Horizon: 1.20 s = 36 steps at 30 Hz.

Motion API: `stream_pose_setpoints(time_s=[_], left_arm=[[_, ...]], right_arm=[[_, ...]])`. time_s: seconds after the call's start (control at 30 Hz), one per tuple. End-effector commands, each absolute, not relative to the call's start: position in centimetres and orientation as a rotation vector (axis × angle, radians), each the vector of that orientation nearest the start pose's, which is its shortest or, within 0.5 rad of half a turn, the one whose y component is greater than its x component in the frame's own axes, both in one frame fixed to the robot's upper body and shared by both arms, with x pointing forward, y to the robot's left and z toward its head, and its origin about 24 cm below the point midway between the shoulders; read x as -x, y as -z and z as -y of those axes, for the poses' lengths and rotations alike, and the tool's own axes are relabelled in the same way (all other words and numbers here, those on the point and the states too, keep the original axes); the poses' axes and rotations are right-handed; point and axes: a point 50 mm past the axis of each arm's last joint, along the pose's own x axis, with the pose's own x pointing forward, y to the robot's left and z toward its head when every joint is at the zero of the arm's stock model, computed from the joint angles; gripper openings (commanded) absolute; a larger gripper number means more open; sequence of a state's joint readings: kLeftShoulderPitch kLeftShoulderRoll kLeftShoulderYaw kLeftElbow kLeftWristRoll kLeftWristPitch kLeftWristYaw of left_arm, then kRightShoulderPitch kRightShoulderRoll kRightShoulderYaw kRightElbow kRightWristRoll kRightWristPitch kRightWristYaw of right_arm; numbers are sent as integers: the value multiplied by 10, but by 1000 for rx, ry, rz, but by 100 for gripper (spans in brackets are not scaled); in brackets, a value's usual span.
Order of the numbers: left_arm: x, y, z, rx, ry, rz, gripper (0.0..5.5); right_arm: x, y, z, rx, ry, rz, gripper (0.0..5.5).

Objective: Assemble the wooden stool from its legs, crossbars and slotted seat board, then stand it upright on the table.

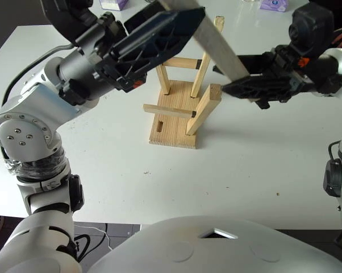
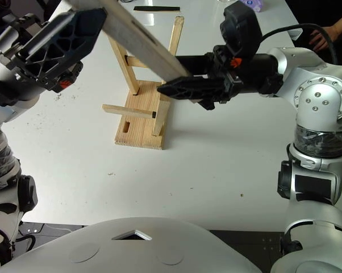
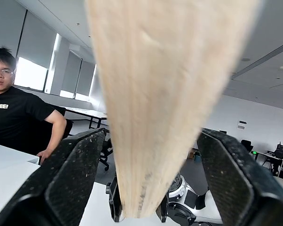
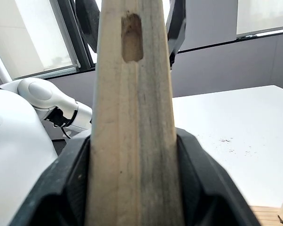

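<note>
We find the white table (image 1: pixel 262 170) carrying the part-built stool (image 1: pixel 182 108) upside down: its slotted seat board (image 1: pixel 172 137) lies flat, and three legs (image 1: pixel 200 111) stand up from it. One crossbar (image 1: pixel 180 62) joins the two far legs, and a second crossbar (image 1: pixel 166 110) juts sideways from the near leg. A loose leg (image 1: pixel 219 48) slants in the air above the stool. The left gripper (image 3: pixel 152 136) has its fingers pressed on the sides of the upper end. The right gripper (image 2: pixel 171 82) has its fingers clamped on the lower end.
</note>
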State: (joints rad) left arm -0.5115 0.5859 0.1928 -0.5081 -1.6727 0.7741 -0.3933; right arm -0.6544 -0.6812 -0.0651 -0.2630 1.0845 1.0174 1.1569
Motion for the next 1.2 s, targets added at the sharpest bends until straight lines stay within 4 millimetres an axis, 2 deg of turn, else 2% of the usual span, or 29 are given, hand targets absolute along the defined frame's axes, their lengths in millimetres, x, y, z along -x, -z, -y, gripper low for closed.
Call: stream_pose_setpoints(time_s=[0.03, 0.37, 0.7, 1.0, 1.13, 1.17, 1.2], left_arm=[[-215, -269, -134, 505, 1442, 190, 352], [-214, -261, -133, 460, 1432, 171, 352], [-216, -261, -135, 448, 1416, 189, 212], [-216, -261, -138, 430, 1410, 210, 209], [-219, -258, -143, 426, 1378, 220, 209], [-220, -258, -145, 424, 1372, 223, 208], [-221, -258, -146, 419, 1368, 226, 207]], right_arm=[[-246, -240, 141, -144, -1727, -117, 204], [-245, -239, 137, -143, -1735, -124, 204], [-248, -235, 139, -147, -1710, -139, 204], [-253, -229, 149, -127, -1668, -162, 204], [-259, -230, 151, -115, -1637, -99, 204], [-260, -231, 151, -109, -1634, -79, 241], [-261, -231, 151, -107, -1632, -68, 254]])
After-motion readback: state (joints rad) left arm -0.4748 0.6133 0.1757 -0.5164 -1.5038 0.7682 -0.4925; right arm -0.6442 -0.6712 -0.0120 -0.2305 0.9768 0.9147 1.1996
